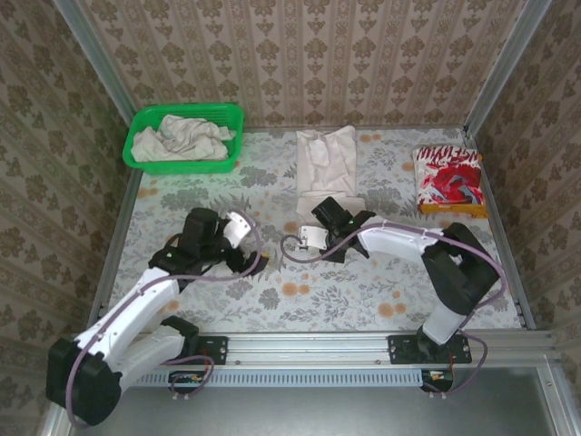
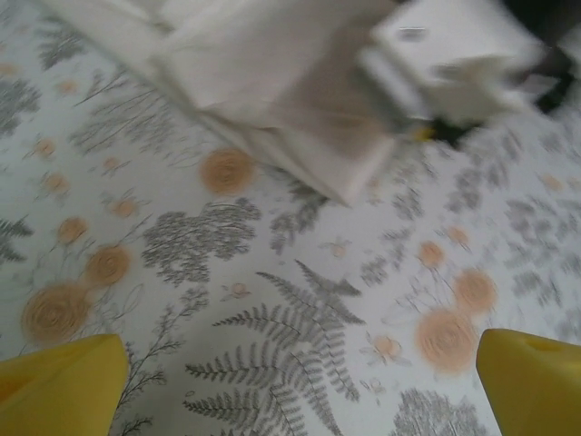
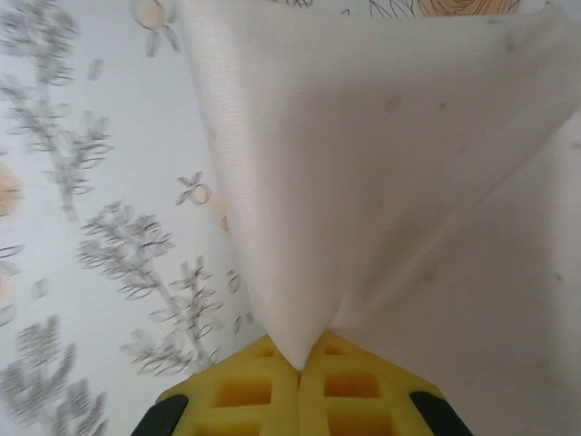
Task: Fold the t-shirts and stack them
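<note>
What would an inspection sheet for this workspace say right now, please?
Surface: table under a floral cloth, lying flat.
Job's things: off-white t-shirt laid out at far centre; red-and-white shirt folded at far right; crumpled shirts, off-white, inside the basket.
Clutter: green basket at the far left corner.
Grippers: left gripper open above bare table; right gripper shut on a corner of the off-white t-shirt.
Cables: cables looping loose beside both arms.
Surroundings: patterned walls on three sides; metal rail along the near edge.
</note>
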Robot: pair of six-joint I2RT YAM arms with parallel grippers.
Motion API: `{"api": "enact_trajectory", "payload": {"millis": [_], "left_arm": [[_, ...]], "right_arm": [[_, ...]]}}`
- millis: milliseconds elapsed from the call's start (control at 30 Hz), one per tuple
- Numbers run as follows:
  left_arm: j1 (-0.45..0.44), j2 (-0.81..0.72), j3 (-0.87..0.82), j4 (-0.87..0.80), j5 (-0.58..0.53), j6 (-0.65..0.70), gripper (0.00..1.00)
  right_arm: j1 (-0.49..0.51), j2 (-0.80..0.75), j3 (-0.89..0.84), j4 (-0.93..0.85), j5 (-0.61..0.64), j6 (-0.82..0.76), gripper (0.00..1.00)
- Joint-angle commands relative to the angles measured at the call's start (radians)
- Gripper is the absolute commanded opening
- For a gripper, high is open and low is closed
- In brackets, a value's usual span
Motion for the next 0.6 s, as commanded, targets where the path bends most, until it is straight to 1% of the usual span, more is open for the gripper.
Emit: {"api": "enact_trajectory", "payload": {"millis": [0, 100, 167, 200, 267, 333, 467, 533, 567], "left_arm": [[0.006, 0.084, 0.042, 0.167, -0.106, -0.397, 1.00], [0.005, 0.185, 0.052, 0.282, -0.097, -0.576, 1.00], [-0.002, 0.268, 0.073, 0.342, -0.068, -0.656, 1.00], [-0.009, 0.309, 0.089, 0.362, -0.058, -0.702, 0.99], [-0.025, 0.388, 0.128, 0.386, -0.025, -0.772, 0.92], [-0.052, 0.465, 0.181, 0.387, 0.011, -0.799, 0.87], [-0.110, 0.616, 0.306, 0.371, 0.049, -0.799, 0.76], [-0.125, 0.675, 0.345, 0.384, 0.058, -0.805, 0.69], [-0.129, 0.706, 0.360, 0.390, 0.064, -0.807, 0.65]], "right_arm": [[0.017, -0.090, -0.032, -0.076, -0.081, 0.068, 0.00], [0.019, -0.152, -0.046, -0.108, -0.127, 0.089, 0.00], [0.017, -0.187, -0.051, -0.132, -0.160, 0.105, 0.00], [0.017, -0.204, -0.053, -0.158, -0.177, 0.108, 0.00], [0.017, -0.227, -0.058, -0.188, -0.200, 0.112, 0.00], [0.017, -0.239, -0.063, -0.208, -0.205, 0.113, 0.00], [0.019, -0.257, -0.070, -0.228, -0.204, 0.112, 0.00], [0.017, -0.258, -0.072, -0.240, -0.204, 0.106, 0.00], [0.017, -0.293, -0.073, -0.248, -0.202, 0.105, 0.00]]}}
